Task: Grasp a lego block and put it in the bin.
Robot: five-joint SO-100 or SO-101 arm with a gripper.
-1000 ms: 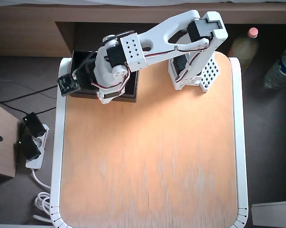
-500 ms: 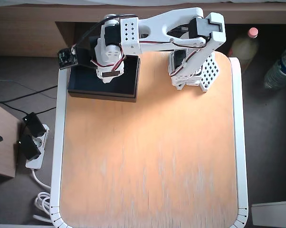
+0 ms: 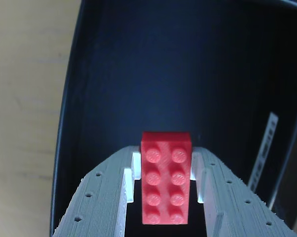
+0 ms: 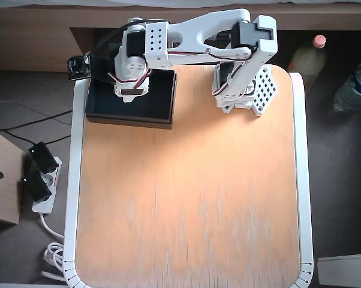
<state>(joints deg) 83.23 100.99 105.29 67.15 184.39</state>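
Wrist view: fingers (image 3: 166, 197) closed on the red lego block (image 3: 166, 177), studs facing the camera, held by its long sides; beyond it lies the dark floor of the bin (image 3: 153, 69), its white label strip at the right wall. Overhead view puts the gripper (image 4: 131, 84) above the bin (image 4: 156, 108) at the far left corner of the worktop (image 4: 192, 198). Judgement: grasp and carry done; only the release into the bin is left.

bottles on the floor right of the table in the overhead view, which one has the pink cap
The yellowish plastic bottle nearest the table's edge has the pink cap; the clear plastic bottle with a blue label lies farther right, its cap not visible.
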